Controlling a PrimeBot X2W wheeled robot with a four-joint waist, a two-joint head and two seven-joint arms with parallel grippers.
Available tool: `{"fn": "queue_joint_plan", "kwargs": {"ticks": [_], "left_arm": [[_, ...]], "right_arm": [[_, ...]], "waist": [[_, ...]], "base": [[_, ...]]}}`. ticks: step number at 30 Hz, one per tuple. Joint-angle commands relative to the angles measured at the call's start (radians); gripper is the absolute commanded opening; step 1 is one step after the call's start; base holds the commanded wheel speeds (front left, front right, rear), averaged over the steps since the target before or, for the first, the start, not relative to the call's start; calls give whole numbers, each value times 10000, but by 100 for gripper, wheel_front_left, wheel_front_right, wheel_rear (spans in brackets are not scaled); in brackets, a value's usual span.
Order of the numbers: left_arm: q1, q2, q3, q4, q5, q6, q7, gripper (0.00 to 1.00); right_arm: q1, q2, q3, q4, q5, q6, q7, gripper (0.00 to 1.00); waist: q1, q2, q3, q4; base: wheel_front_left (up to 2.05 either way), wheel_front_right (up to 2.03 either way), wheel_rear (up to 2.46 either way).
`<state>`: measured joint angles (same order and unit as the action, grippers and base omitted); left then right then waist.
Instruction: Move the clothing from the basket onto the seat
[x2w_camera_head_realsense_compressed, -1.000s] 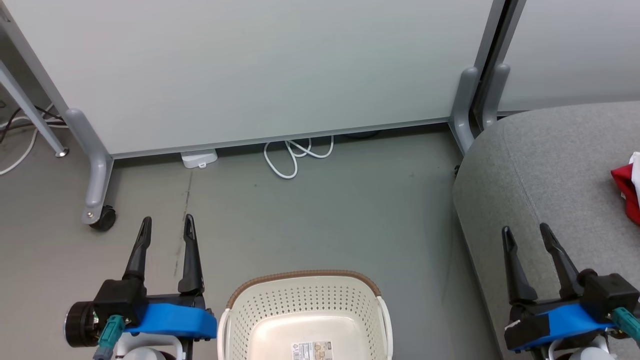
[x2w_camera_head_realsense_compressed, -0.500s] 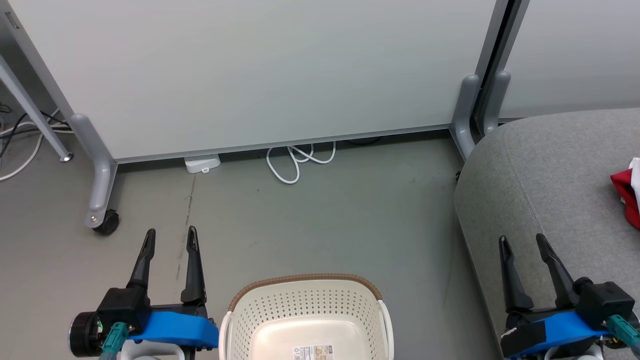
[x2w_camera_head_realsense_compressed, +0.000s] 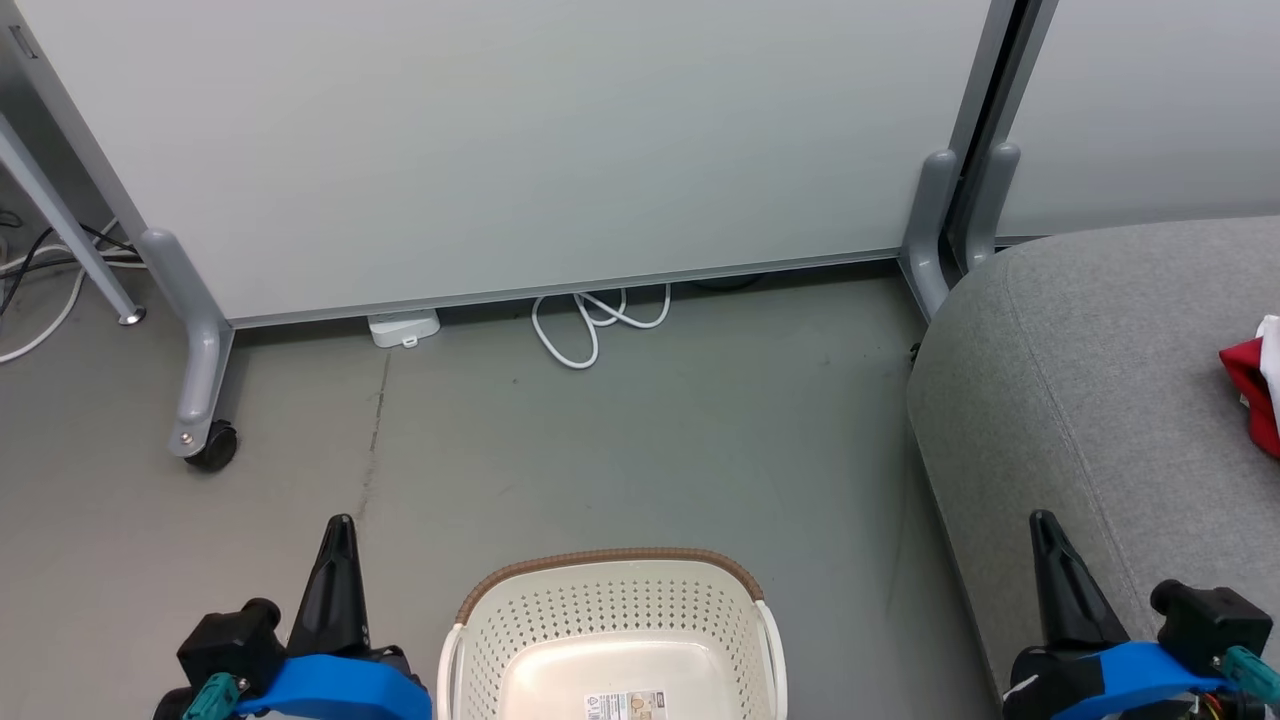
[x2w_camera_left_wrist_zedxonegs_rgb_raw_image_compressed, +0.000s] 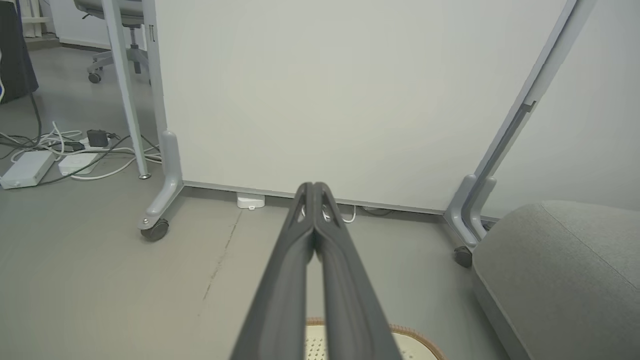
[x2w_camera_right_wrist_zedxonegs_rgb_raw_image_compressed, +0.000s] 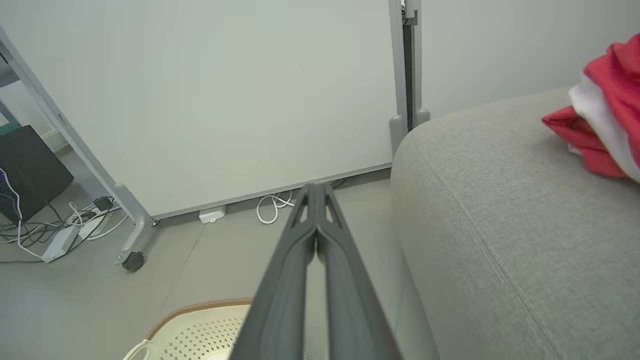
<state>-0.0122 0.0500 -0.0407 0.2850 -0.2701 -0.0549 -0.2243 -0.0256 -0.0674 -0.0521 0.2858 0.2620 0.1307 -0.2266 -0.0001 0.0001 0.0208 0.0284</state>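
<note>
Reads as the wrap-up stage of the move. Shows a bare inner bottom in the cream laundry basket (x2w_camera_head_realsense_compressed: 610, 553), apart from a paper label (x2w_camera_head_realsense_compressed: 625, 703). Places the red clothing (x2w_camera_head_realsense_compressed: 1250, 385), white trim included, on the grey sofa seat (x2w_camera_head_realsense_compressed: 1100, 400), well apart from the basket. Has the left gripper (x2w_camera_head_realsense_compressed: 340, 525) over the floor (x2w_camera_head_realsense_compressed: 600, 450) and the right gripper (x2w_camera_head_realsense_compressed: 1045, 520) by the seat's near edge, fingers pressed together on nothing. Calls next, probably, only for checking the basket's cut-off near part.
</note>
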Motion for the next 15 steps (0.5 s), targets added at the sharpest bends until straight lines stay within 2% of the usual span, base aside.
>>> {"fn": "queue_joint_plan", "kwargs": {"ticks": [1, 15], "left_arm": [[-260, 6, 119, -167, -507, -61, 106, 0], [-393, 6, 370, -254, -2965, -196, 705, 0]], "right_arm": [[-189, -3, -60, -158, 546, 0, 116, 0], [-311, 30, -145, -249, 3014, 0, 718, 0]], "waist": [[1, -1, -2, -5], [1, -1, -23, -38]], "base": [[0, 0, 0], [0, 0, 0]]}}
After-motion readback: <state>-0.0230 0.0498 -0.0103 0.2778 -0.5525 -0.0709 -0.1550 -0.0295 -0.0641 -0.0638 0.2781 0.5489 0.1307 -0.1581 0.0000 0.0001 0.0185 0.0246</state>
